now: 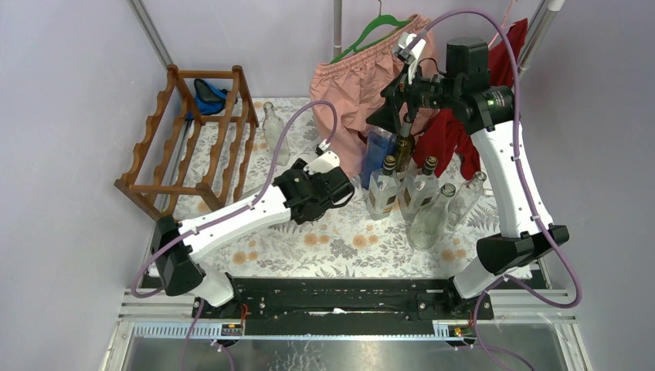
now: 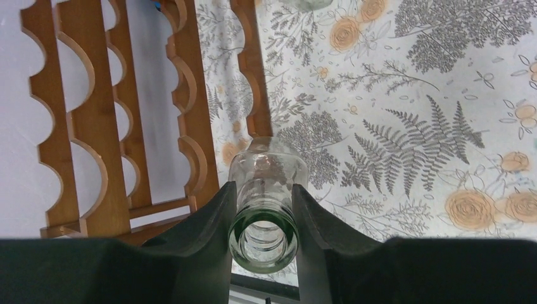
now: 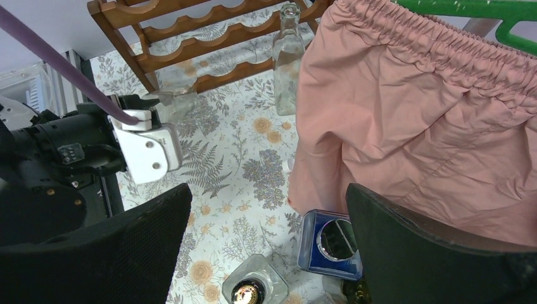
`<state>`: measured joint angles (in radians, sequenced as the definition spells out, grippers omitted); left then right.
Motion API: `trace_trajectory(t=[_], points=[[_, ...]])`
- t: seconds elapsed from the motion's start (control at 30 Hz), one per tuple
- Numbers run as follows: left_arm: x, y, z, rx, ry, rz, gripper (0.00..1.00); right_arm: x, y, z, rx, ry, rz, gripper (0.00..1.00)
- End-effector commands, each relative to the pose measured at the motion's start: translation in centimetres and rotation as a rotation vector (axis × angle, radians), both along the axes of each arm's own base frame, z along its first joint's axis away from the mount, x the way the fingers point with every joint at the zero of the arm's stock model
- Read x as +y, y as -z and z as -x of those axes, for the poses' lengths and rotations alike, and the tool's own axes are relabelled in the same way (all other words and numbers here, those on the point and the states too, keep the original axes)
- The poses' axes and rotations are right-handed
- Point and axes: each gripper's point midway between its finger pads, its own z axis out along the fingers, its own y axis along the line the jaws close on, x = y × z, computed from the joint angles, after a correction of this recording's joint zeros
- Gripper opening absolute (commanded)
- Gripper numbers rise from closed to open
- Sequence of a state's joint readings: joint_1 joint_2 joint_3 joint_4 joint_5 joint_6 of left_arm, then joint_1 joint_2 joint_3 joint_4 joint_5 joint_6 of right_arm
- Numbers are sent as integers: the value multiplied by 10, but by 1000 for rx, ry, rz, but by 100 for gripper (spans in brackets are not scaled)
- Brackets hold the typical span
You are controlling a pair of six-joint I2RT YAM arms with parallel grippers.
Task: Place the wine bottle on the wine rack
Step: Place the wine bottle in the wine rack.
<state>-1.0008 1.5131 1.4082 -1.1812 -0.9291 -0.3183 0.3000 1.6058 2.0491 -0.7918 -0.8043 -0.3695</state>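
Bottle (image 2: 269,161) is pinched at the neck by left gripper (image 2: 263,190), base pointed toward the rack (image 2: 190,126); open cloth (image 2: 411,95) is seen alongside. Right gripper (image 3: 267,190) is spread, empty.

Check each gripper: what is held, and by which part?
The left gripper holds a clear glass bottle by its neck, just below the mouth, between both fingers. The right gripper is open, holding nothing.

You've got plain pale-lilac walls (image 1: 62,93) boxing in a counter (image 1: 340,243) under a white fern-and-orange-flower cloth (image 2: 405,126); grey metal upright poles (image 1: 337,27) at back, flat even light.
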Motion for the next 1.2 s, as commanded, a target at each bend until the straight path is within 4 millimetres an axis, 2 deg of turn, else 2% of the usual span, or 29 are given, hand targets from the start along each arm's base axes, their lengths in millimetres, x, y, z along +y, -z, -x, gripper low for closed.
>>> trace_trajectory(t=[0.0,0.27,0.57,0.77,1.17], points=[[-1,-14,-18,-127,-14,-90,0,-1,-8,-8,-39,6,-18,100],[6,3,-18,-147,-70,-149,0,-4,-5,-13,-37,12,-19,100],[15,1,-14,-146,-105,-203,0,-6,-4,-15,-33,9,-24,100],[14,-10,-14,-160,-103,-238,0,-7,-4,-15,-31,9,-26,100],[24,4,-16,-156,-94,-324,0,-10,-3,-11,-28,7,-29,100]])
